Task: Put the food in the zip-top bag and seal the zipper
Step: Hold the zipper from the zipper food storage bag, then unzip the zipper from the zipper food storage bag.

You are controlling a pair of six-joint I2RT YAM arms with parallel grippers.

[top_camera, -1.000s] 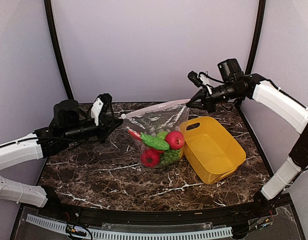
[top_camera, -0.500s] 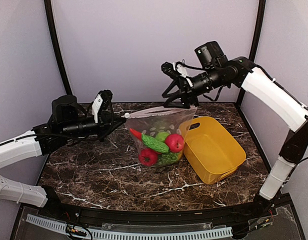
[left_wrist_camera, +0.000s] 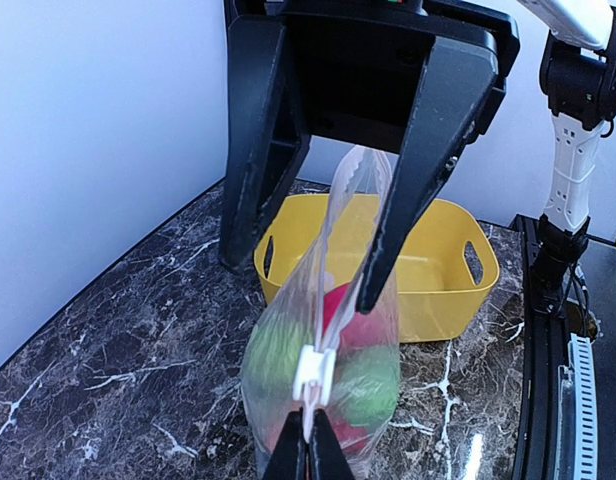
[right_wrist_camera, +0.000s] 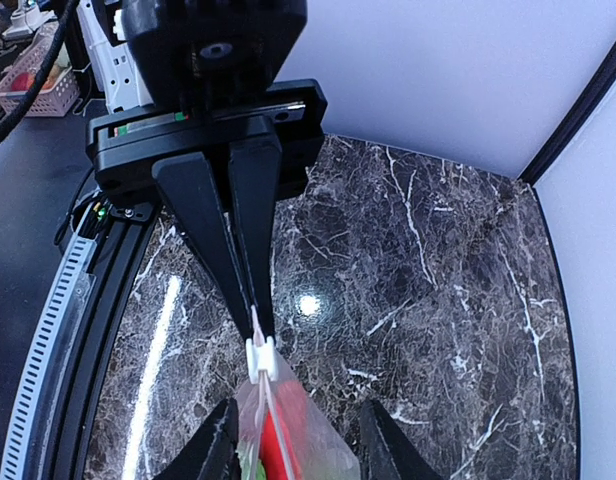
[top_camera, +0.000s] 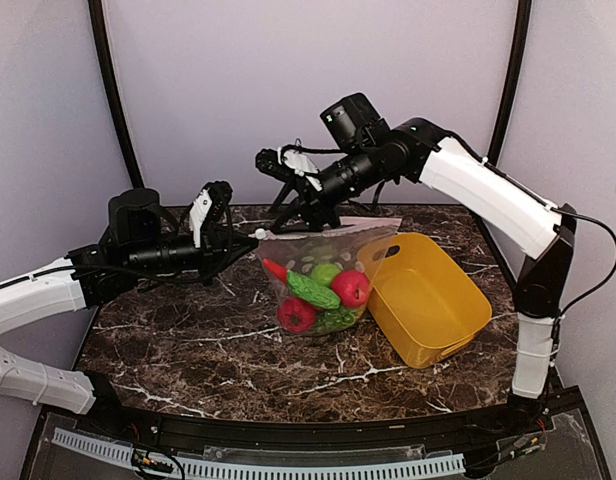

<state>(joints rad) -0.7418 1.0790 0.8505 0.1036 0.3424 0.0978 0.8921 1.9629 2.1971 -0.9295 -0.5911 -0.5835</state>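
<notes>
The zip-top bag [top_camera: 318, 262] hangs upright over the table, holding the food [top_camera: 328, 290]: red, green and yellowish toy pieces. My left gripper [top_camera: 252, 238] is shut on the bag's left top corner, just beside the white slider [left_wrist_camera: 316, 374]. My right gripper [top_camera: 293, 222] is open, with its fingers [left_wrist_camera: 412, 170] straddling the bag's top edge close to the left gripper. The pinkish zipper [top_camera: 333, 227] runs along the mouth. In the right wrist view the bag [right_wrist_camera: 308, 445] lies between my open fingers [right_wrist_camera: 220, 447], and the slider [right_wrist_camera: 260, 358] sits at the tips of the left gripper [right_wrist_camera: 250, 300].
The yellow tub [top_camera: 428, 300] stands on the marble table right of the bag, almost touching it. It also shows behind the bag in the left wrist view [left_wrist_camera: 458, 262]. The table's raised black rim [top_camera: 288, 440] runs along the near edge.
My right gripper has moved from the bag's right end leftward along the top edge to near the left gripper. The bag's mouth now looks drawn together. The left gripper has shifted a little.
</notes>
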